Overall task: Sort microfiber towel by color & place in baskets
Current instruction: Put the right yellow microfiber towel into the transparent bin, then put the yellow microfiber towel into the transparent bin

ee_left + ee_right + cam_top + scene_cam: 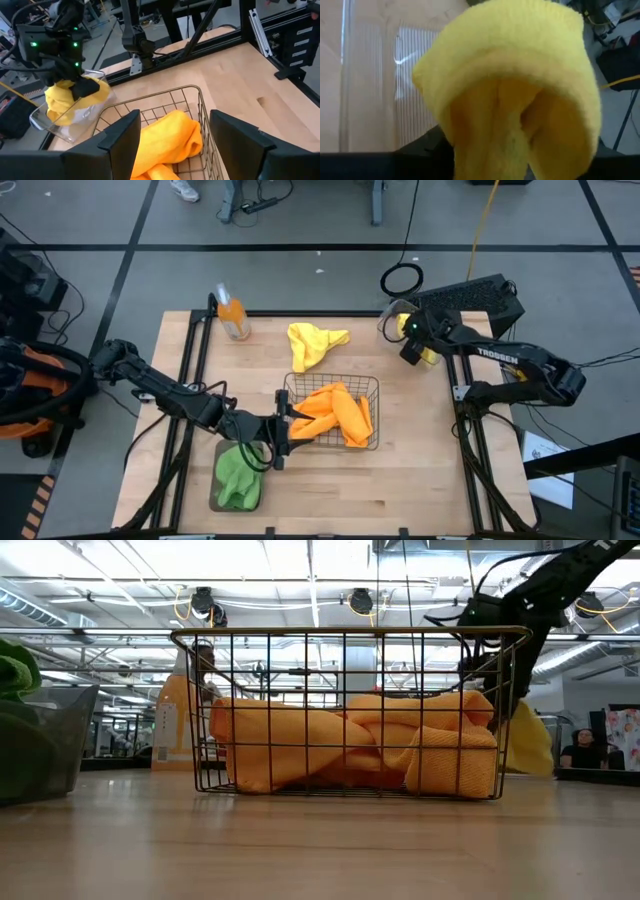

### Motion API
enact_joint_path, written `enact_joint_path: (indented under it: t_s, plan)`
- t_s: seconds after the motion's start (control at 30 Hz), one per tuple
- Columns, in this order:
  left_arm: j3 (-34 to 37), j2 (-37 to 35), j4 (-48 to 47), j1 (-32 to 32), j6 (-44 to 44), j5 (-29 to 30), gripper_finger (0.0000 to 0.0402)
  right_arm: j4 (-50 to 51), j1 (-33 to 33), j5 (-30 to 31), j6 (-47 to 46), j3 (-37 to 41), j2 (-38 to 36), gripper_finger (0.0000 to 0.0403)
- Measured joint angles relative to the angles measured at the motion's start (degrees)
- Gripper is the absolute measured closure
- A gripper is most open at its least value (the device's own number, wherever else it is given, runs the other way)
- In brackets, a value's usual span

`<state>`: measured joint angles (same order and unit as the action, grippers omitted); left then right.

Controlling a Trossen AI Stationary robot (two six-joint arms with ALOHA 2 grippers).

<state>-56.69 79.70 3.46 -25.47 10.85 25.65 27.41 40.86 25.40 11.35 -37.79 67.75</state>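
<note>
A: Wood table (pixel 420 470), three containers on it. Largest risk is seen at the clear tub (pixel 75 125) on the right edge: a yellow towel (pixel 520 100) is being released from the right end effector (pixel 412 340) just over the tub. If released off-centre, the towel could be draped over the rim or dropped off the table.

B: Tub is light plastic, probably. It could be nudged or tipped if the end effector is lowered too far.

A: Next, the wire basket (pixel 370 390) at centre, orange towels (pixel 335 415) inside. The left end effector (pixel 283 430) is held wide apart well above its left side. The mesh could be snagged or the basket shoved.

B: Second yellow towel (pixel 315 343) is left loose behind the basket. Green towel (pixel 238 475) is piled in the tray; an edge could be caught.
</note>
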Motion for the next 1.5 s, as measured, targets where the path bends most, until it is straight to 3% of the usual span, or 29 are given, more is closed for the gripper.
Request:
enact_joint_path:
  t_s: [0.47, 0.6, 0.73, 0.9, 1.07, 1.17, 1.5]
  plan:
    - [0.0, 0.0, -0.1, 0.0, -0.1, 0.0, 0.0157, 8.3, 4.0, -9.4, -2.3, -5.5, 0.0, 0.0097]
    - [0.0, 0.0, -0.1, 0.0, -0.1, 0.0, 0.0157, 11.0, 5.9, -16.2, -1.0, -8.7, -0.1, 0.009]
    - [0.0, 0.0, -0.2, 0.0, -0.1, 0.0, 0.0157, 16.7, 7.3, -16.6, -0.2, -12.3, -0.1, 0.0093]
    - [0.0, 0.0, -0.2, 0.0, -0.2, -1.7, 0.0157, 21.2, 8.3, -17.0, -0.8, -17.0, -0.1, 0.0106]
    - [0.0, 0.0, -0.2, 0.0, -0.2, -1.7, 0.0157, 18.8, 7.1, -25.4, -6.3, -20.1, -0.2, 0.0121]
    - [0.0, 0.0, -0.2, 0.0, -0.2, -1.7, 0.0157, 16.9, 4.6, -24.7, -7.6, -19.6, 0.0, 0.0136]
    - [0.0, 0.0, -0.2, 0.0, -0.1, -1.8, 0.0157, 16.4, 3.0, -17.9, -10.5, -16.1, 7.6, 0.0276]
